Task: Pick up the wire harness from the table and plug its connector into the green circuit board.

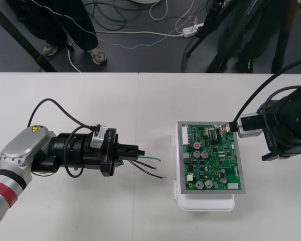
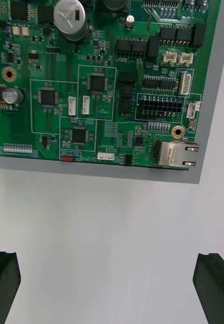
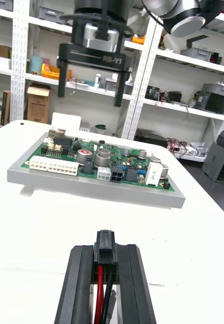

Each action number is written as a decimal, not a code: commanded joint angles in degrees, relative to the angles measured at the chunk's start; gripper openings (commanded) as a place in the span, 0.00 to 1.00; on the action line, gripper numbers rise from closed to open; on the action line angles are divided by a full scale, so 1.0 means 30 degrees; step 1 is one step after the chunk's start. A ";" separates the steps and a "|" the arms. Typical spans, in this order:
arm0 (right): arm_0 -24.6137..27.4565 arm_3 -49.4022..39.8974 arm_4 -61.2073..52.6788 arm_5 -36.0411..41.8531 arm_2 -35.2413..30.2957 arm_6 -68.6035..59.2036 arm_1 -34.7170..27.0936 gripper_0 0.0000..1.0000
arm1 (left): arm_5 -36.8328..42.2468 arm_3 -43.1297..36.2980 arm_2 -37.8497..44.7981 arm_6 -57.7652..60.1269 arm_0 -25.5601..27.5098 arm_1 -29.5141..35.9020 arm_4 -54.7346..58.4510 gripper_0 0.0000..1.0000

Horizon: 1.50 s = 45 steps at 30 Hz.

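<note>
My left gripper (image 1: 138, 150) hovers left of the green circuit board (image 1: 211, 158) and is shut on the wire harness. Its green and black wires (image 1: 151, 165) trail out toward the board. In the left wrist view the small black plug (image 3: 104, 246) stands up between the fingers (image 3: 79, 283), with red and black wires below it, pointing at the board (image 3: 91, 164) and apart from it. My right gripper (image 2: 109, 291) hangs open over the table just off the board's (image 2: 91, 81) right edge, holding nothing. From the left wrist it appears behind the board as the other gripper (image 3: 89, 97).
The board rests on a white base (image 1: 205, 203) with a grey frame (image 2: 117, 172). The right arm's black body (image 1: 286, 123) and its cable overhang the board's right side. Bare table lies between the left gripper and the board.
</note>
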 commanded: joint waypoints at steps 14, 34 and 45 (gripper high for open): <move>0.0211 0.1105 0.2557 0.0157 0.1164 0.0551 0.1318 1.00 | 0.1091 -0.0679 -0.0216 -0.1893 -0.0758 -0.2117 -0.1071 0.00; 0.2115 0.1428 0.3641 0.0978 0.1193 0.0873 0.2372 1.00 | 0.1794 -0.0679 -0.0216 -0.2655 -0.0933 -0.3230 -0.1950 0.00; 0.2467 0.1281 0.3846 0.1388 0.1222 0.1166 0.2753 1.00 | 0.1823 -0.0650 -0.0216 -0.2772 -0.0933 -0.3670 -0.2477 0.00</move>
